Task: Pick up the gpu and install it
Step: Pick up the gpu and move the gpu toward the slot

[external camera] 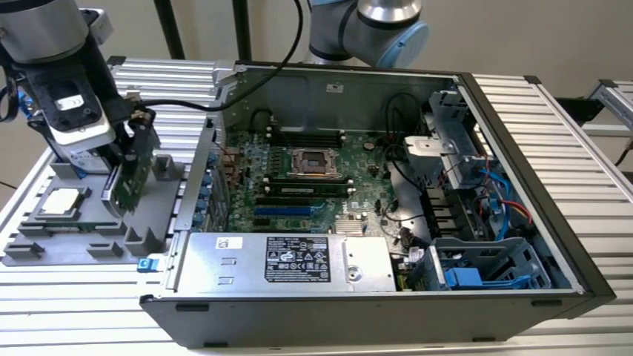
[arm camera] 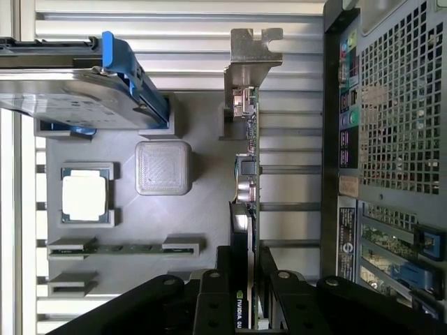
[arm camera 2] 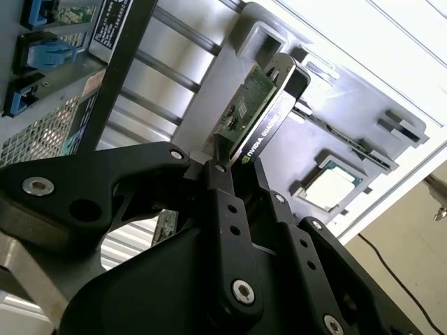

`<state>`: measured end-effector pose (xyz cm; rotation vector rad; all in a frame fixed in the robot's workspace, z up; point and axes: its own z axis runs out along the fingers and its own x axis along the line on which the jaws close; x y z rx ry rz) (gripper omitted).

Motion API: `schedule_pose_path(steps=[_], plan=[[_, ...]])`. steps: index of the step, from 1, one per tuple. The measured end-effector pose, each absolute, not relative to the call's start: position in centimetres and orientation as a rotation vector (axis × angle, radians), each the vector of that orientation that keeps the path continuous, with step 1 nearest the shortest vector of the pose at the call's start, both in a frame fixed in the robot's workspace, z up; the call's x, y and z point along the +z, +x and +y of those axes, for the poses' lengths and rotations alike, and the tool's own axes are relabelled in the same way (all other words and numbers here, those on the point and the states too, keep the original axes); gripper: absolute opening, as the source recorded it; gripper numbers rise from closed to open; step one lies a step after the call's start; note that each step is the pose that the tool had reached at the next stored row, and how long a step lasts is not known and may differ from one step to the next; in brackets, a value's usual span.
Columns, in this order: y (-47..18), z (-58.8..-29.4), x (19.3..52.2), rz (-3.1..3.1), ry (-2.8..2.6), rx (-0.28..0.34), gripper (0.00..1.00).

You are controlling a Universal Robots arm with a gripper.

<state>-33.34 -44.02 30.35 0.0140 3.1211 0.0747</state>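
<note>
The gpu (external camera: 127, 182) stands on edge, clamped in your gripper (arm camera: 244, 279), its silver bracket (arm camera: 250, 52) at the end farthest from the gripper. Beneath the gripper you see the grey tray (arm camera: 202, 216), the open computer case (external camera: 296, 322) just beside it

The exterior view looks down into the open computer case (external camera: 346, 315); both wrist views closely share the gpu (arm camera: 246, 174) and gray tray (arm camera: 140, 223).

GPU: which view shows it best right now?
First wrist view: the GPU runs edge-on along most of its length, silver bracket included. The second wrist view shows one end past the pincer; the exterior view shows its green face.
</note>
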Motion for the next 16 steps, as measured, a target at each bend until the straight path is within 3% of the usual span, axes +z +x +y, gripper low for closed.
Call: schedule_pose_path(steps=[16], plan=[[-33.4,-44.0,31.4,3.121,0.014,0.075,0.00]])
